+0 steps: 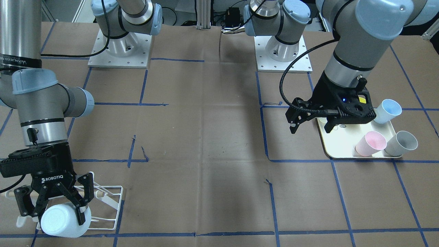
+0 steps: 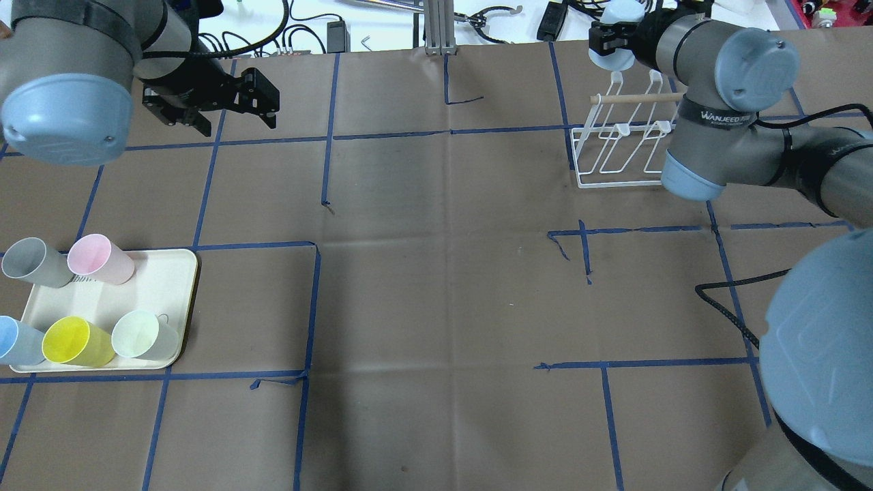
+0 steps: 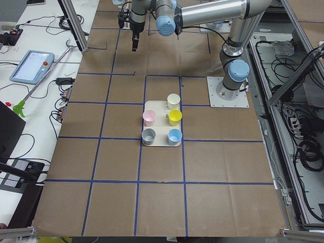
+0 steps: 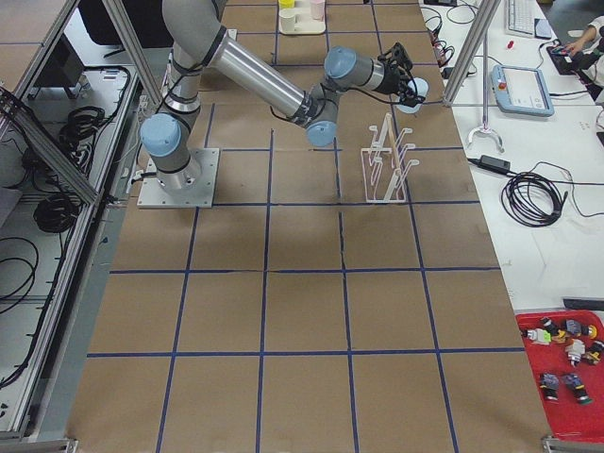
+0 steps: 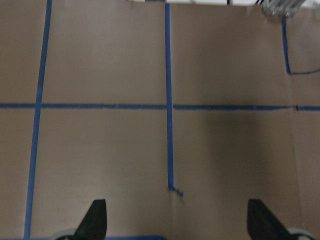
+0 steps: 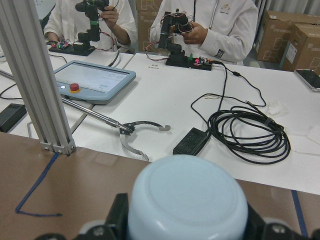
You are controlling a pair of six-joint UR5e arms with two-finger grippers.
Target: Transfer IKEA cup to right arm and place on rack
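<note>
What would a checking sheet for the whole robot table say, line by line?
Surface: brown paper table with blue tape lines, flat.
Job's things: pale blue cup held on its side next to the white wire rack; it seems not to be on a peg yet.
Clutter: cream tray holding five cups: grey, pink, blue, yellow, pale green.
Tools: right tool shut on the cup; left tool open, empty, above bare paper.
Cables: black wrist cable loops beside the left tool; coiled cable on the white bench.
Surroundings: two people at the bench, a tablet.
</note>
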